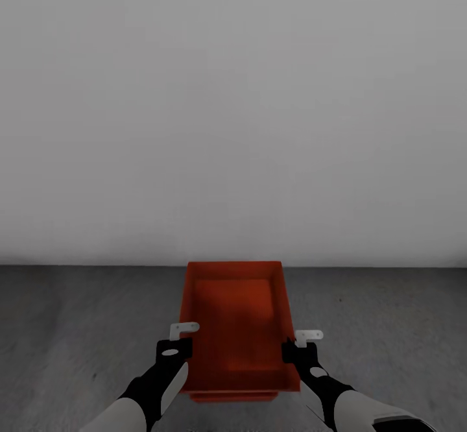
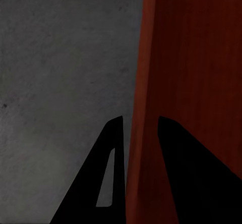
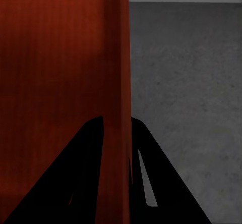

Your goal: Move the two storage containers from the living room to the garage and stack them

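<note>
Above the dark grey concrete floor [image 1: 78, 328], right in front of a plain white-grey wall [image 1: 233, 108], the grippers hold a red-orange storage container [image 1: 237, 318], open at the top, its long side running away from the robot. Beneath its near edge a second red rim [image 1: 233, 396] peeks out as a thin strip, so there seem to be two containers, one above the other, though the lower one is almost wholly hidden and hard to make out. Both arms reach forward, cut off at the picture's lower edge. The left gripper [image 1: 176, 348] is at the container's left wall and the right gripper [image 1: 299, 349] at its right wall, each near the closer end. In the left wrist view the two dark fingers [image 2: 113, 173] straddle the thin red wall [image 2: 146, 133], one outside and one inside, pinching it. The right wrist view shows the same: fingers [image 3: 146, 178] on either side of the right wall [image 3: 118, 133], gripping it, with bare concrete beyond.
</note>
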`<state>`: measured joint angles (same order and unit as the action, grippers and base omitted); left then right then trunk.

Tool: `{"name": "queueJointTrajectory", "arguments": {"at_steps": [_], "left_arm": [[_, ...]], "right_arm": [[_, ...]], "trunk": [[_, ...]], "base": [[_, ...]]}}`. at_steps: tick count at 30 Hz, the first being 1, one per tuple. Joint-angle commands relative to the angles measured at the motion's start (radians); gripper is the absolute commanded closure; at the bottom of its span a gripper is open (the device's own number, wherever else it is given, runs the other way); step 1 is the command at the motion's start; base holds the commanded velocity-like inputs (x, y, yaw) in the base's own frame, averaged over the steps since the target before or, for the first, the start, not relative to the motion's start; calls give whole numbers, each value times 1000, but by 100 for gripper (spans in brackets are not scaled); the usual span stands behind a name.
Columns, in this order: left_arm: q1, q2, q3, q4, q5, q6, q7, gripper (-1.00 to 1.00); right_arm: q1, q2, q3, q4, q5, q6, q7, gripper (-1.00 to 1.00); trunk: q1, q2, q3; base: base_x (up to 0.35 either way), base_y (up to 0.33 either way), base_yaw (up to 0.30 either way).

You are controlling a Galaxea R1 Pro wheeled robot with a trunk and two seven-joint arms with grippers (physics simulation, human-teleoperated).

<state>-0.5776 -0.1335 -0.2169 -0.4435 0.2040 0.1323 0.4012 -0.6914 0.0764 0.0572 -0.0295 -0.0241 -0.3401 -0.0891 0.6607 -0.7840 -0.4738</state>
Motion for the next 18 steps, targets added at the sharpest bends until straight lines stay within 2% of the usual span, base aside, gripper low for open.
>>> {"name": "queueJointTrajectory", "arguments": {"at_steps": [1,18], "left_arm": [[-1,0,-5,-15,0,4,7,100],[-1,0,-6,-15,0,4,7,100]], "right_arm": [[0,0,-13,3,-4,-2,2,100],[0,0,-13,3,-3,-2,2,100]], "trunk": [[0,-1,-3],[0,-1,-29]], "base": [[0,0,0],[0,0,0]]}}
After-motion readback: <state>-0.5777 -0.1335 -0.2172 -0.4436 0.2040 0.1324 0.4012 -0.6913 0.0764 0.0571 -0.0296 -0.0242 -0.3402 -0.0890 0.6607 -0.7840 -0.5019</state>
